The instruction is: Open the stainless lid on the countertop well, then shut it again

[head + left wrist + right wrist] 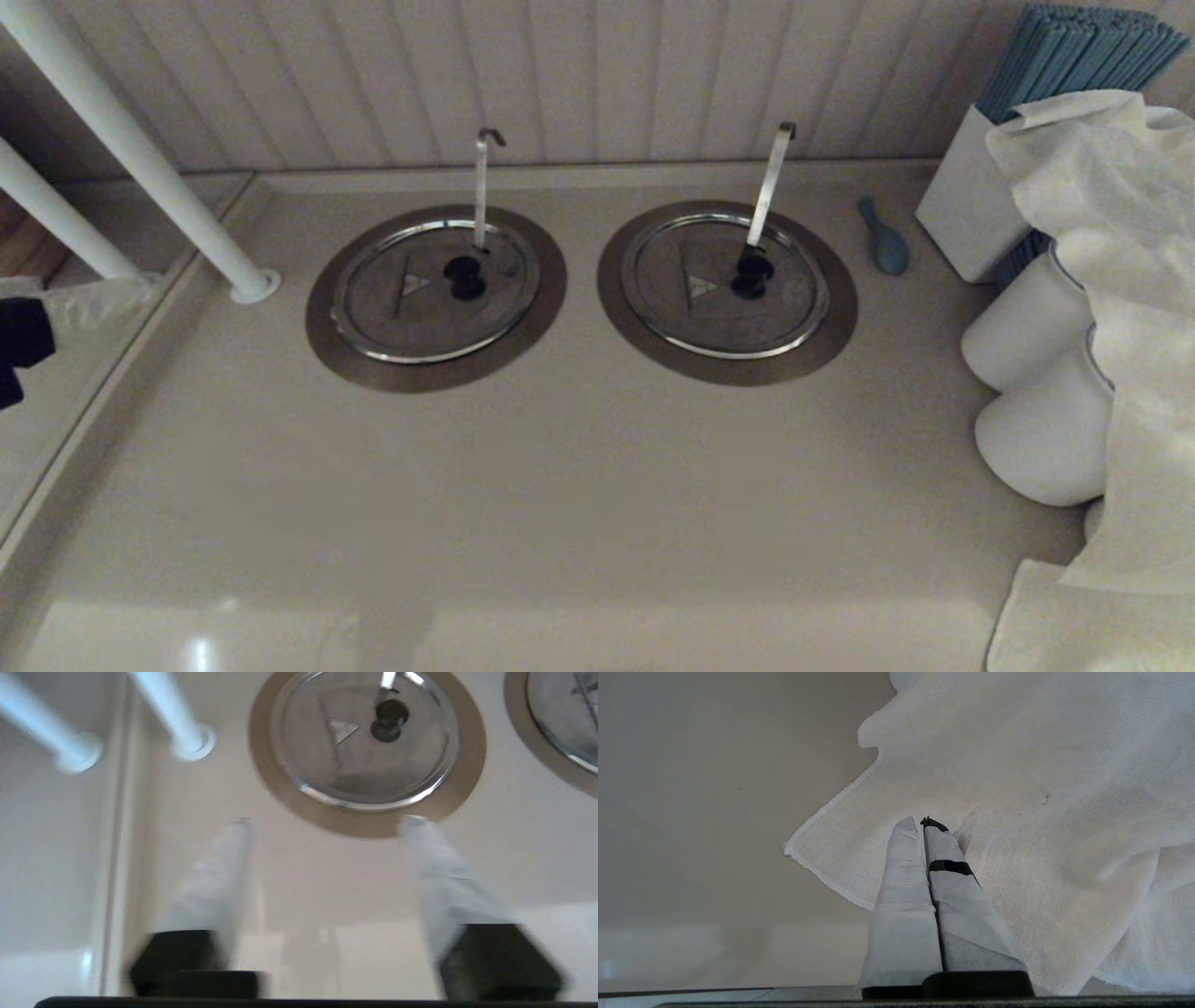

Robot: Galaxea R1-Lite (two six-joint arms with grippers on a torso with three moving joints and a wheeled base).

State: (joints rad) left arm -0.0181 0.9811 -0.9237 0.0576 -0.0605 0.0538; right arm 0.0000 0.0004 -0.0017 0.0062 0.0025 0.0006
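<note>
The stainless lid (411,299) lies flat and closed on the left countertop well, whose brownish flange (327,345) rings it. Its black knob (465,277) sits at the centre, beside a small triangle mark. A slim hook-tipped handle (482,187) stands upright behind the knob. The dark hole itself is hidden under the lid. In the left wrist view, my left gripper (328,820) hovers open just short of the flange (364,823), the lid (364,760) beyond it. My right gripper (920,822) is shut on nothing, above a white cloth (1041,788). Only my left gripper shows in the head view.
A twin lid (724,289) with a broader slanted handle (771,182) lies to the right. White poles (140,159) stand at the left. A blue spoon (885,238), a white box (966,210), white jars (1036,327) and draped cloth (1120,280) crowd the right side.
</note>
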